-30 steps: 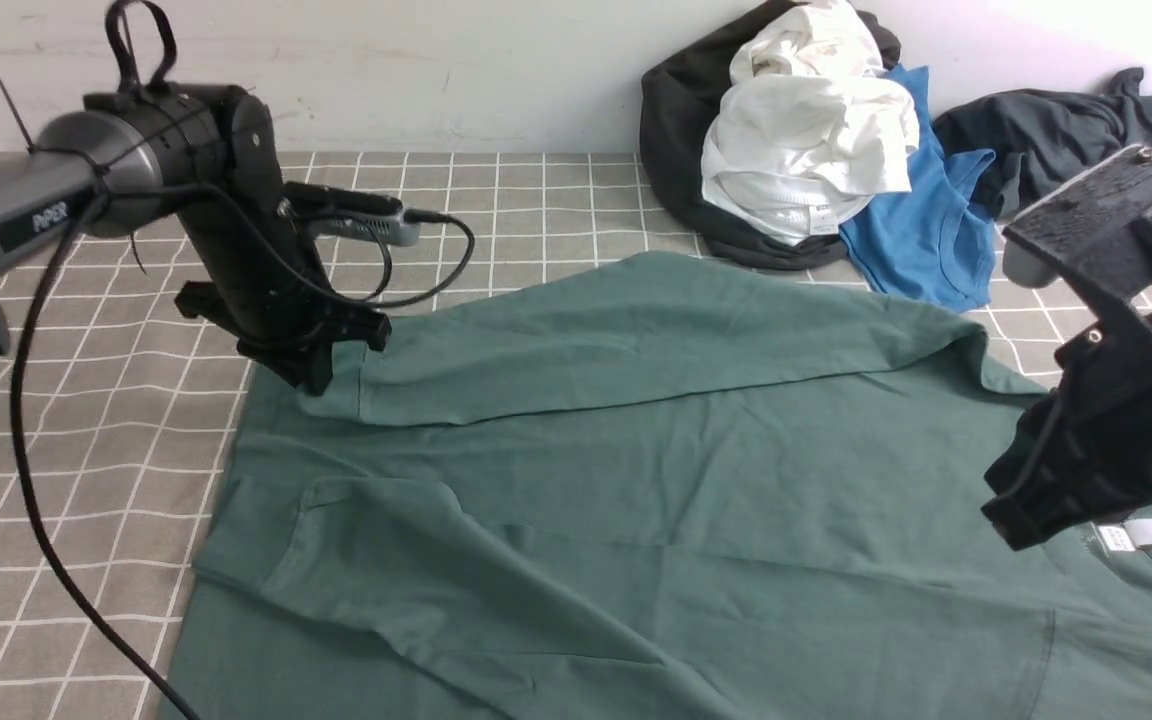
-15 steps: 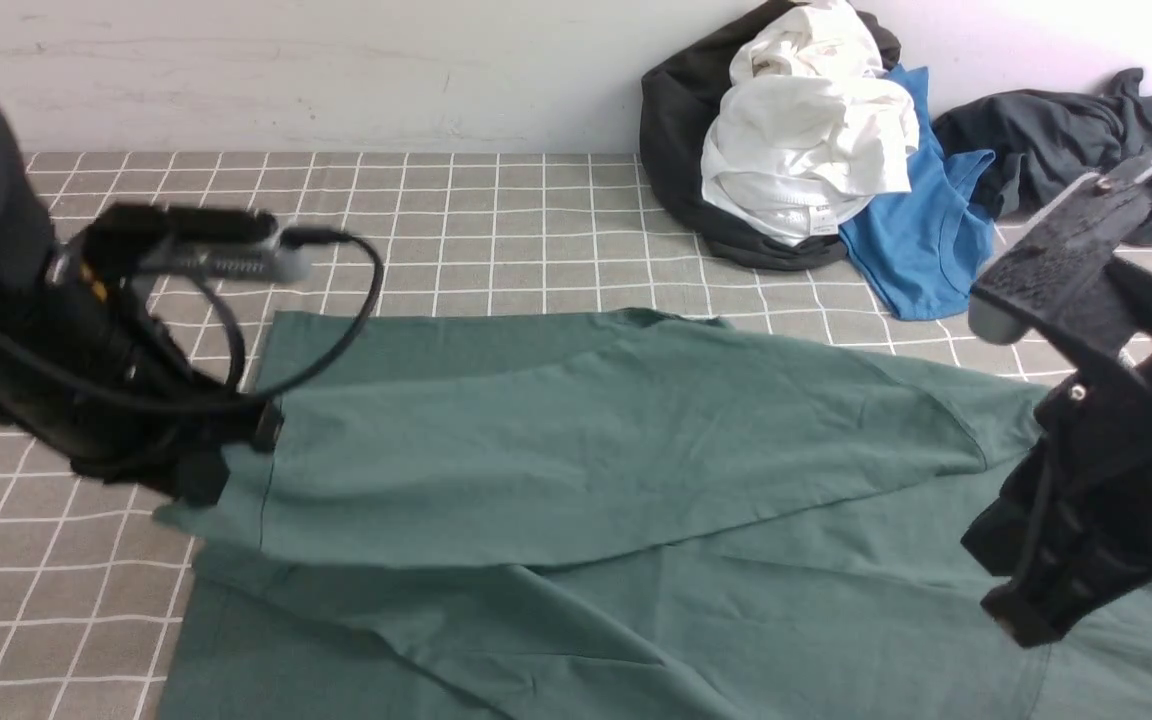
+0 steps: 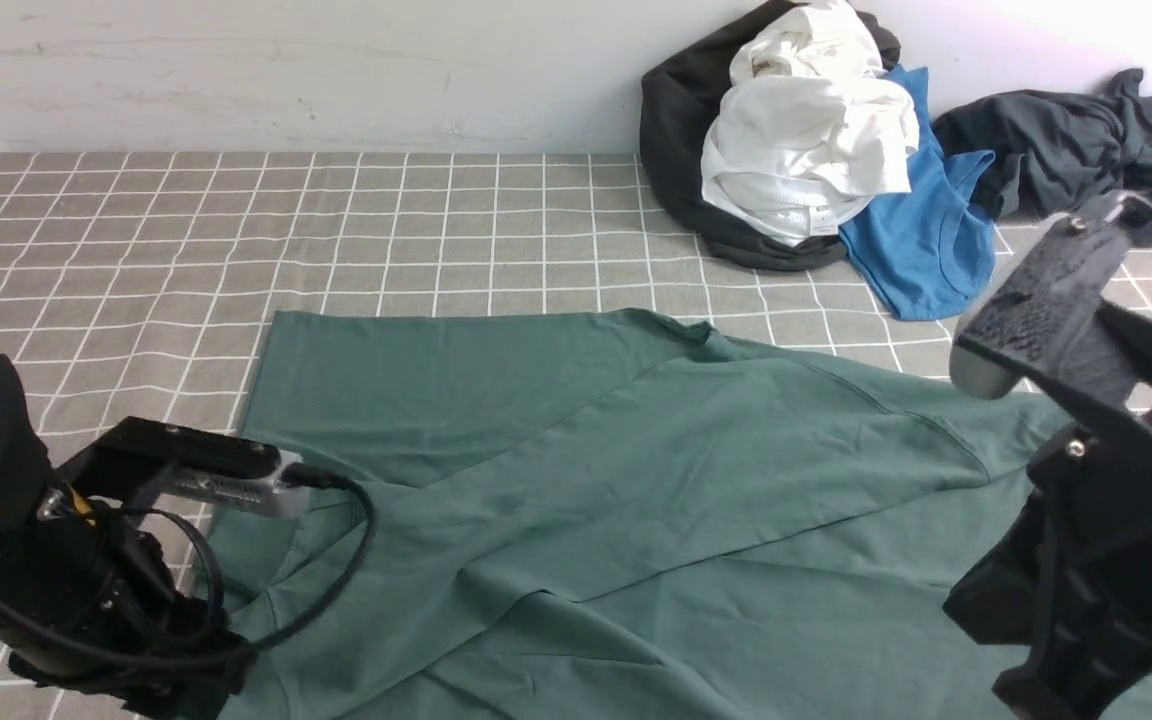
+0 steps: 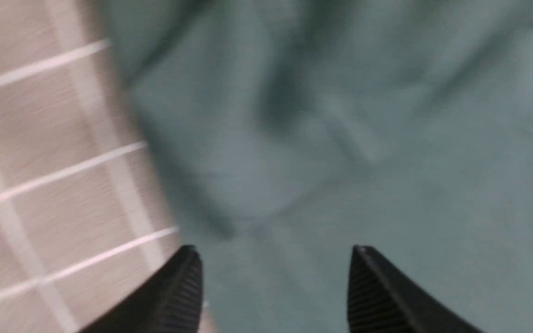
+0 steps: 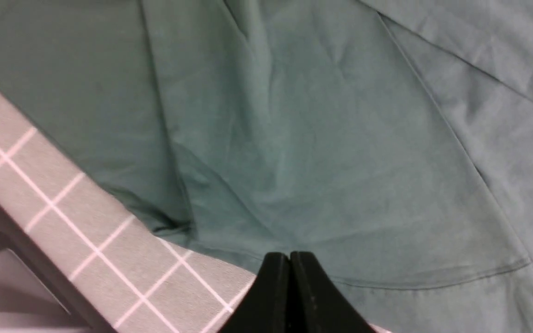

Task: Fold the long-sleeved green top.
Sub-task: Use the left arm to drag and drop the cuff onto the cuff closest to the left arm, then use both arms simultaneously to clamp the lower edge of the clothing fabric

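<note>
The green long-sleeved top [image 3: 636,470] lies spread across the near worktop [image 3: 136,230], long axis left to right. The left hand [image 4: 273,259], wide and empty, hovers at its near-left edge; the right hand [image 5: 289,261], pinched shut, sits near-right.

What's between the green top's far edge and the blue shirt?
Just a strip of bare grey checked tablecloth; the green long-sleeved top and the blue shirt don't touch. The front view shows it.

Soft light; left wrist view blurs green top [image 4: 340,138], perhaps motion.
</note>
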{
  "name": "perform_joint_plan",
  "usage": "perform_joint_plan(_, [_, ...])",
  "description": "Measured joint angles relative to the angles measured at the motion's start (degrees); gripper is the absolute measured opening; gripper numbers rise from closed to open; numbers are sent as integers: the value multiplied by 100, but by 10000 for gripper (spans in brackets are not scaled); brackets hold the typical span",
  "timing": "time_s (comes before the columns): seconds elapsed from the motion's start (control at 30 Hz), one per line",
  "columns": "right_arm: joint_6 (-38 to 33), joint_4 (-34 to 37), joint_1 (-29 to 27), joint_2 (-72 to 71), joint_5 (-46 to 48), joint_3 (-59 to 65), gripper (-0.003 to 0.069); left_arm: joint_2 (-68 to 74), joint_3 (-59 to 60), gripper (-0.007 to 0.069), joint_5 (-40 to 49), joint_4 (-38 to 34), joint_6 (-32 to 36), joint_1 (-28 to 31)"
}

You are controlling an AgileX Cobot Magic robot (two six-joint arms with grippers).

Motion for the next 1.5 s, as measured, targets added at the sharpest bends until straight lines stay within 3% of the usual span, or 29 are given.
perform_joint_plan(0.1, [0, 162, 0, -370, 26, 0, -15, -376, 152, 447, 71, -167, 1036, -919])
perform_joint_plan(0.27, [-20, 374, 0, -938, 60, 0, -15, -452, 1072, 452, -115, 225, 1847, -2057])
perform_joint_plan(0.5, [-137, 489, 0, -1303, 110, 0, -15, -271, 1996, 459, -1213, 819, 2060, -2950])
perform_joint_plan(0.8, [-192, 493, 0, -1303, 122, 0, -15, -103, 1976, 459, -1284, 993, 1949, -3006])
perform_joint_plan(1.3, [-243, 426, 0, -1303, 128, 0, -15, -24, 1640, 462, -1464, 2668, -39, -3037])
perform_joint_plan(1.43, [-321, 407, 0, -1303, 128, 0, -15, -1, 1640, 401, -1469, 2773, -182, -3037])
perform_joint_plan(1.47, [-401, 407, 0, -1297, 128, 0, -15, 4, 1640, 326, -1469, 2773, -196, -3037])
perform_joint_plan(1.5, [-420, 407, 0, -1297, 128, 0, -15, 4, 1640, 303, -1469, 2773, -209, -3037])
